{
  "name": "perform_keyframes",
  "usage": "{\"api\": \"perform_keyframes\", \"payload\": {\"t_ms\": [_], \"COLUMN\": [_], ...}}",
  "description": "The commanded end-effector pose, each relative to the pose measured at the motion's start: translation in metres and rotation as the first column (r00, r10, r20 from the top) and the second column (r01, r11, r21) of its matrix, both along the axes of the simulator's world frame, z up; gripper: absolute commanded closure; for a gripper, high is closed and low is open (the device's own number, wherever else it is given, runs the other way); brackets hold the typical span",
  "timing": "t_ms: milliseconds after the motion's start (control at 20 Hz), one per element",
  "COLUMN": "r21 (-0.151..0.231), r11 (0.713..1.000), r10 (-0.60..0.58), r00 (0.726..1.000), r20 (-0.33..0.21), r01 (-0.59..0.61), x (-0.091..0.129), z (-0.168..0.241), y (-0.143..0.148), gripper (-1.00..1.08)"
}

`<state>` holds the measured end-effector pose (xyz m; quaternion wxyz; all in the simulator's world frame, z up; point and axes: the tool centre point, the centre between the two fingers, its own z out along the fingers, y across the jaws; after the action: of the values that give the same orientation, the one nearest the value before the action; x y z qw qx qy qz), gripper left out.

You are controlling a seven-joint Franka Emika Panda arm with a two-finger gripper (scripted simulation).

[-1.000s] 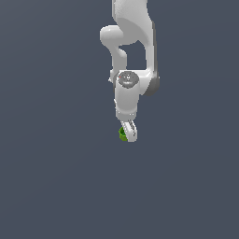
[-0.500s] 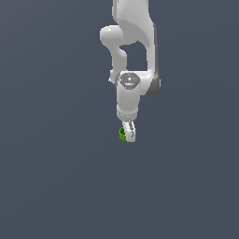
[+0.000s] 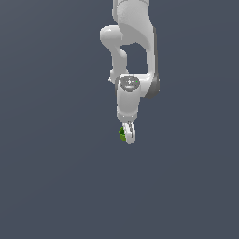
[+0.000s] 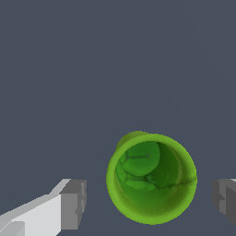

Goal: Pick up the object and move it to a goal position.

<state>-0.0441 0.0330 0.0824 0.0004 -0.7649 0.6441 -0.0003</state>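
One green cup between spread claw pads

1 flat, uniform slate-grey surface (image 3: 56,177) fills both views; no edge, wall or seam is seen on it, and whether it is a counter or a floor cannot be told. No shadows or markings are visible on it.

1 white arm (image 3: 133,42) is seen in the exterior view, built of smooth, rounded, glossy segments with a darker grey joint band and a round grey cap on the wrist. It reaches downward, ending in the claw (image 3: 128,133).

The object (image 4: 151,177) is shown in the wrist view as a bright green hollow cylinder, viewed straight into its open mouth. Its rim is round and smooth, while the inside is darker green with lumpy, faceted patches. In the exterior view only a small green sliver (image 3: 122,133) is seen at the claw tip, toward the exterior view's left of the white finger.

2 blocky grey pads (image 4: 73,204) are seen in the wrist view, 1 on each side of the cup, with a clear gap between each pad and the rim. The claw is thus spread wide around the cup, without touching it.
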Motion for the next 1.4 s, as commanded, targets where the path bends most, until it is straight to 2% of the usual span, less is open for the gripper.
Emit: {"api": "perform_keyframes", "payload": {"t_ms": [0,500,550,1350], "r21": [0.0,0.0,0.0,0.0], "r11": [1.0,1.0,1.0,1.0], "r10": [-0.001,-0.003,-0.003,-0.004], "r00": [1.0,1.0,1.0,1.0], "r20": [-0.001,-0.001,-0.001,0.001], "r01": [0.001,0.003,0.003,0.004], "x": [-0.001,0.0,0.0,0.003], "z": [-0.011,-0.04,-0.04,-0.028], "y": [0.0,0.0,0.0,-0.007], "gripper": [-0.92,-0.92,1.08,1.08]}}
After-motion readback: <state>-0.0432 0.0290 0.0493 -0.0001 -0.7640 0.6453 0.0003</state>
